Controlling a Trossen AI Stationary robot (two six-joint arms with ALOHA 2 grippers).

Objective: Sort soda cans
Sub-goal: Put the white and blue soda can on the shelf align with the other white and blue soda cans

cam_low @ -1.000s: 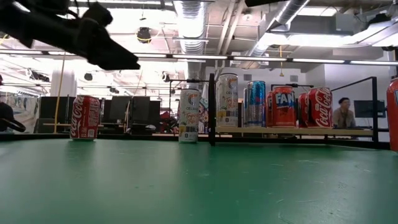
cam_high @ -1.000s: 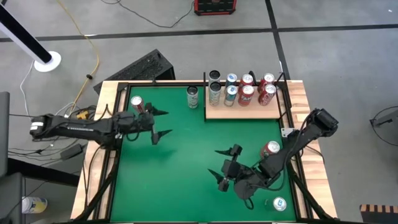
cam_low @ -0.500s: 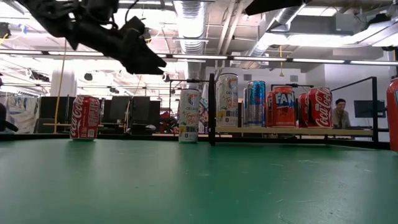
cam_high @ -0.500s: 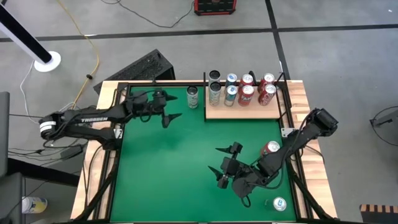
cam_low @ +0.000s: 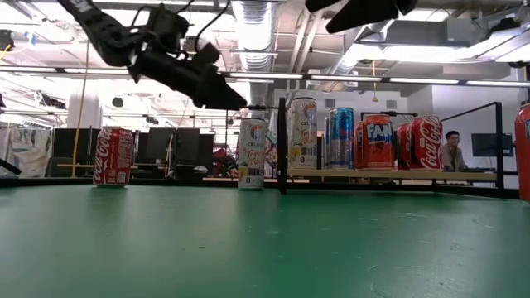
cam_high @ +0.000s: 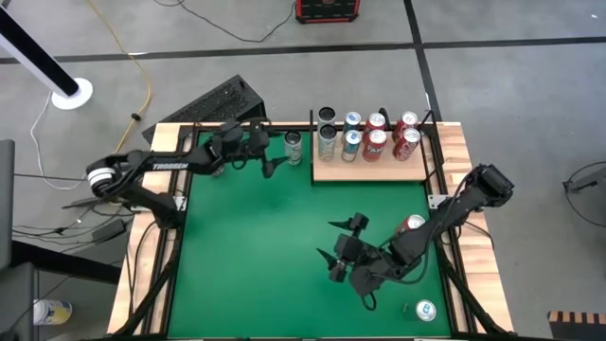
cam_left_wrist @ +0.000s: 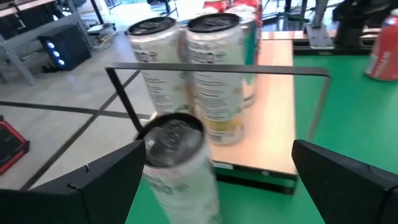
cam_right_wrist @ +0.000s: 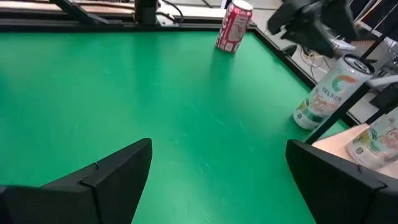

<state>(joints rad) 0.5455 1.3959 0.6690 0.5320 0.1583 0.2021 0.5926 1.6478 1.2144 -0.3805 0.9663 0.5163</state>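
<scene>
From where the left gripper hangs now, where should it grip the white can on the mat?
Grip the white can mid-body, one finger on each side. It stands upright beside the tray; the open left gripper already faces it from the mat side.

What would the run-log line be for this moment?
left gripper: open, beside white can on mat | right gripper: open, empty, over mat | wooden tray: eight cans | loose red cans: two

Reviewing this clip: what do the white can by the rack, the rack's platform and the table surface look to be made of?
White can: likely thin metal, with a very dark lid and pull tab and a glossy printed body.
Rack platform: seemingly light wood or plywood, pale tan and matte, bordered by a thin dark rail, probably metal.
Table surface: green mat, maybe felt or rubber; matte with faint scuffs.
</scene>
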